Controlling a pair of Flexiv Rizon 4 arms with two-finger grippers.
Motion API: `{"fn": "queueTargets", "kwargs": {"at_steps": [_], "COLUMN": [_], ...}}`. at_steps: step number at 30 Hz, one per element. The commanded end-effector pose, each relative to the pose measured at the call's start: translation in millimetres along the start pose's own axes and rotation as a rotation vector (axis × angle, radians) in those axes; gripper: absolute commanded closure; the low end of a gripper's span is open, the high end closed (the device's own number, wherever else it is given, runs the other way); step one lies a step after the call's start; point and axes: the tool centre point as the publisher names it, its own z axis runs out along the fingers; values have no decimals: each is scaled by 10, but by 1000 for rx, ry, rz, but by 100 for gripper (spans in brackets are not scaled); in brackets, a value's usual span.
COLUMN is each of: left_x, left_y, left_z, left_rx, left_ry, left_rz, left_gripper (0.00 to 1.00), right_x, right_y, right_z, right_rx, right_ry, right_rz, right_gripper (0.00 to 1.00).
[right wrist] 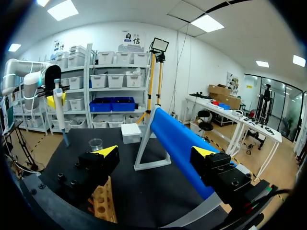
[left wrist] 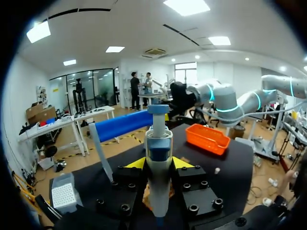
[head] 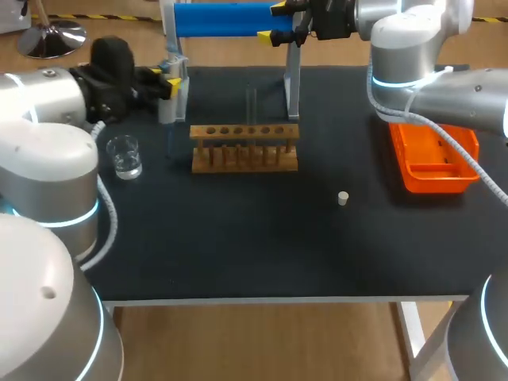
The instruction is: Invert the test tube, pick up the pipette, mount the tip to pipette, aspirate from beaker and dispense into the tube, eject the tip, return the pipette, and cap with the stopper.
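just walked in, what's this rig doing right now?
The left claw is shut on the pipette, holding it upright over the table's back left, near the beaker. The right claw is open at the back, with the stand's blue bar below its fingers. What looks like a test tube stands in the wooden rack. The stopper lies loose on the mat, so capping isn't done.

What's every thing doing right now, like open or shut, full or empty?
Left gripper, shut on the pipette.
Right gripper, open, empty.
Tip, mounted on pipette.
Beaker, upright, looks partly filled.
Test tube, upright in rack, uncapped.
Stopper, loose on table.
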Motion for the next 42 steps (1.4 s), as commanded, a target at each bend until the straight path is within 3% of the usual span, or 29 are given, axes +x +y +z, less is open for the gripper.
{"fn": "queueTargets", "kwargs": {"at_steps": [1,8,14,25,42], "left_x": [-214,-553,-720,-878,-1066], "left_y": [-86,-202,-321,-447,-542], "left_z": [-5,160,360,757,1247], "left_rx": [-13,-23,-30,-53,-88], "left_ry": [2,-46,-68,-150,-198], "left_rz": [0,-8,-15,-60,-109], "left_gripper": [100,100,100,100,100], "right_x": [-2,-2,-2,-2,-2], "right_y": [4,4,4,4,4], "right_z": [-10,-10,-10,-10,-10], "right_rx": [2,2,2,2,2], "right_ry": [2,2,2,2,2], "right_rz": [0,0,0,0,0], "right_gripper": [0,0,0,0,0]}}
